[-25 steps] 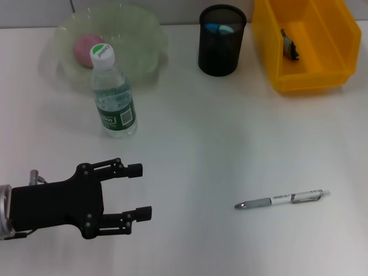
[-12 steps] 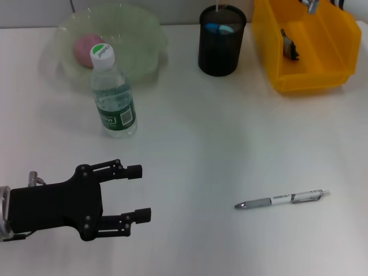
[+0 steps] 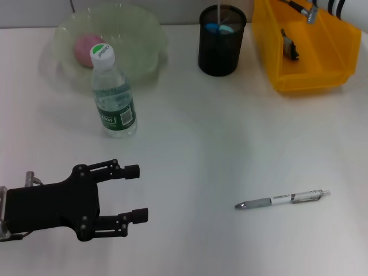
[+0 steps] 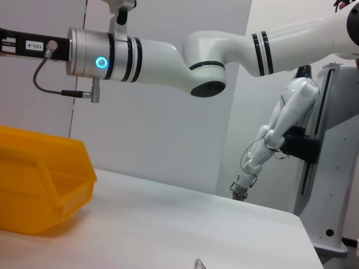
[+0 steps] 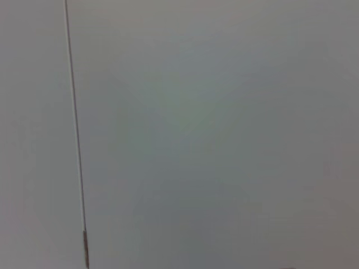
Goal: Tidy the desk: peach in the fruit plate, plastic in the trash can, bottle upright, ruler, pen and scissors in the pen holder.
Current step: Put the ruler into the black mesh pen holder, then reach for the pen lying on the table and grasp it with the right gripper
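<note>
My left gripper hovers open and empty over the desk at the near left. The pen lies flat at the near right, far from it. The bottle stands upright in front of the fruit plate, which holds the peach. The pen holder holds the blue scissors, and a thin pale strip, seemingly the ruler, stands in its mouth. A dark scrap of plastic lies in the trash can. Only the right arm's wrist shows; its gripper is out of view.
In the left wrist view the right arm reaches across above the trash can, and another robot arm stands beyond the desk's far edge. The right wrist view shows only a wall.
The right arm's wrist has come into view over the trash can, and the thin strip has dropped into the pen holder's mouth. My left gripper has drifted slightly nearer and left.
</note>
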Robot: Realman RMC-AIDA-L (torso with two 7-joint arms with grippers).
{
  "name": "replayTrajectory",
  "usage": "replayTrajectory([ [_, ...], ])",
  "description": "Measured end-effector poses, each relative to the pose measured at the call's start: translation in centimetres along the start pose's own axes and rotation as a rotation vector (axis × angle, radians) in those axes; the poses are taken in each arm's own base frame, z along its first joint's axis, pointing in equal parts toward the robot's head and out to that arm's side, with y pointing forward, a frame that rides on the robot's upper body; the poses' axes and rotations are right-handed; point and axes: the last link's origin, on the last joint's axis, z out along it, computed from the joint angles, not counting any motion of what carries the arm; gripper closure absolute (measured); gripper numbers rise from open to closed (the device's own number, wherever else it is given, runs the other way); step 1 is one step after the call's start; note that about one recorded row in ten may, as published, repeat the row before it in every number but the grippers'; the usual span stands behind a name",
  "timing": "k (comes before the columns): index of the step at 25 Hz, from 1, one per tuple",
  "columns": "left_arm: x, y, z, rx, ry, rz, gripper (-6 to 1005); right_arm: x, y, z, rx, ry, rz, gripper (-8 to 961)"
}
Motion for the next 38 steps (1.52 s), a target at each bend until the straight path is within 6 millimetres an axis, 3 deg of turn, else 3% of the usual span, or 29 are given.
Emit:
replayTrajectory([
  [14, 0.1, 0.0, -0.3, 0.001, 0.003, 0.002, 222, 0.1, -0.1, -0.2, 0.003, -0.002, 0.003, 407],
  [19, 0.2, 0.0, -0.3, 0.000, 0.003, 0.003, 223, 0.0, -0.2, -0.3, 0.006, -0.006, 0.005, 180],
  [23, 0.2, 0.0, -0.3, 0.000, 0.003, 0.004, 224, -0.2, -0.3, -0.8, -0.007, -0.042, 0.031, 173],
  [30, 0.1, 0.0, -0.2, -0.005, -0.001, 0.004, 224, -1.7, -0.5, -5.2, -0.125, -0.288, 0.132, 170],
  [35, 0.1, 0.1, -0.2, -0.007, -0.001, 0.006, 225, -2.1, 0.4, -10.1, -0.297, -0.412, 0.151, 169],
  [38, 0.1, 0.1, -0.1, -0.012, -0.004, 0.009, 225, -1.8, 1.1, -13.7, -0.462, -0.360, 0.129, 169],
])
